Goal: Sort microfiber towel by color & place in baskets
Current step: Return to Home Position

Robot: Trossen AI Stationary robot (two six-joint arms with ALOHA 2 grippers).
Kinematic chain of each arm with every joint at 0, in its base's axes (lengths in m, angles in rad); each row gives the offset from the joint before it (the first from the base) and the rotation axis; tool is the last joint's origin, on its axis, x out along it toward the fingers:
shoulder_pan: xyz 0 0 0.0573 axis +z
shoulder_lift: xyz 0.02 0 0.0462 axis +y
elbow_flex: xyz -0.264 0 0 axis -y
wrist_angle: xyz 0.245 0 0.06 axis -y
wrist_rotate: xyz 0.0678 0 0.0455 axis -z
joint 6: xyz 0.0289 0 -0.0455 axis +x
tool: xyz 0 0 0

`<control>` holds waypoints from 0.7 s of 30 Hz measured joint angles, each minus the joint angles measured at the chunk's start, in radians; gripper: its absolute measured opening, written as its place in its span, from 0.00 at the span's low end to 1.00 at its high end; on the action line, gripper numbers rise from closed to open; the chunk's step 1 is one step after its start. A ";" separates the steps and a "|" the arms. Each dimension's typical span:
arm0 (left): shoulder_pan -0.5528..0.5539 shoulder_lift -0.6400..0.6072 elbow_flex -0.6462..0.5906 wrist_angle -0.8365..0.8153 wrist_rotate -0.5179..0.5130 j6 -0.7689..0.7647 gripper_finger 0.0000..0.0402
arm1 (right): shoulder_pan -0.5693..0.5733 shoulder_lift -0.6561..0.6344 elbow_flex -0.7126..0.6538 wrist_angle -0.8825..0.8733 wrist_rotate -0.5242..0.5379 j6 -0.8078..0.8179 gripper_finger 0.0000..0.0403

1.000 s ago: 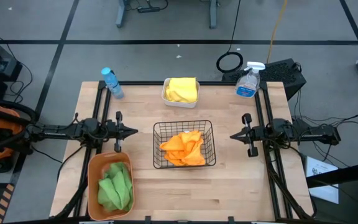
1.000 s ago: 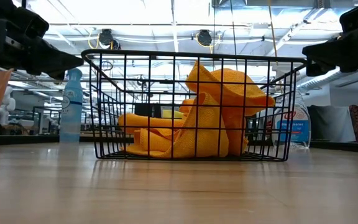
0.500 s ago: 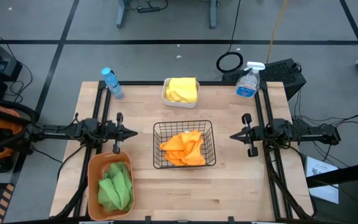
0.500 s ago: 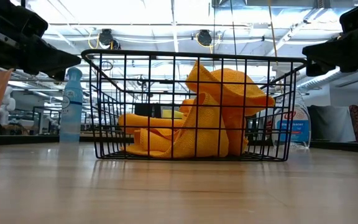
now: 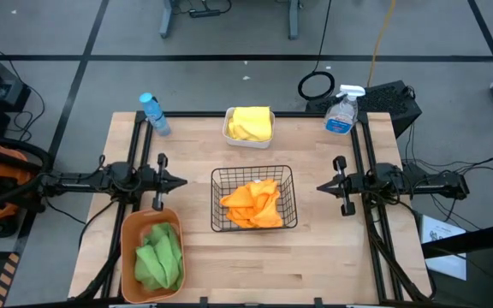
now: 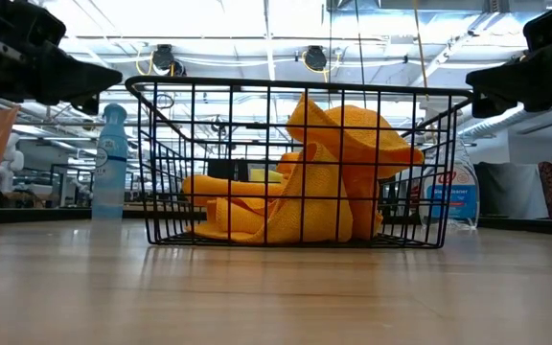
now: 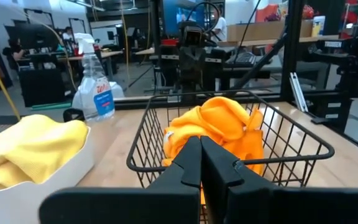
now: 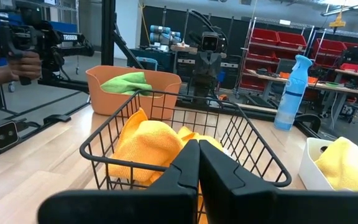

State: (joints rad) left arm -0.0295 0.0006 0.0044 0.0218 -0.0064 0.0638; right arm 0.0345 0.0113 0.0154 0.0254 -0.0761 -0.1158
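Orange towels [image 5: 252, 204] lie heaped in the black wire basket [image 5: 216, 174] at the table's middle. Yellow towels [image 5: 251, 122] fill the white tub [image 5: 248, 141] near the far edge. Green towels [image 5: 159, 255] lie in the orange-brown tub [image 5: 128, 231] at the near left. My left gripper [image 5: 185, 181] hovers shut to the left of the wire basket, pointing at it. My right gripper [image 5: 319, 186] hovers shut to its right, also pointing at it. Both wrist views look past shut fingers, the left gripper [image 7: 200, 146] and the right gripper [image 8: 198, 149], at the basket.
A blue-capped water bottle [image 5: 153, 114] stands at the far left corner and a clear spray bottle [image 5: 341, 111] at the far right. Bare wood lies along the near edge, right of the orange-brown tub. A person's hand [image 8: 11, 62] shows in the room beyond the table.
My left gripper has risen a little, staying shut. The towels and baskets have kept still.
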 joint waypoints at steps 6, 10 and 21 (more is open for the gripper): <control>0.025 0.000 0.000 -0.004 0.002 0.013 0.00 | 0.000 0.000 0.000 0.000 0.000 0.000 0.00; 0.035 0.000 0.000 -0.005 0.008 0.011 0.00 | 0.000 0.000 0.000 0.000 0.000 0.000 0.00; 0.035 0.000 0.000 -0.006 0.009 0.001 0.02 | 0.000 0.000 0.000 0.000 0.000 0.000 0.00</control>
State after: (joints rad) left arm 0.0059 0.0006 0.0044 0.0155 0.0029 0.0650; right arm 0.0345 0.0116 0.0154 0.0254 -0.0757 -0.1158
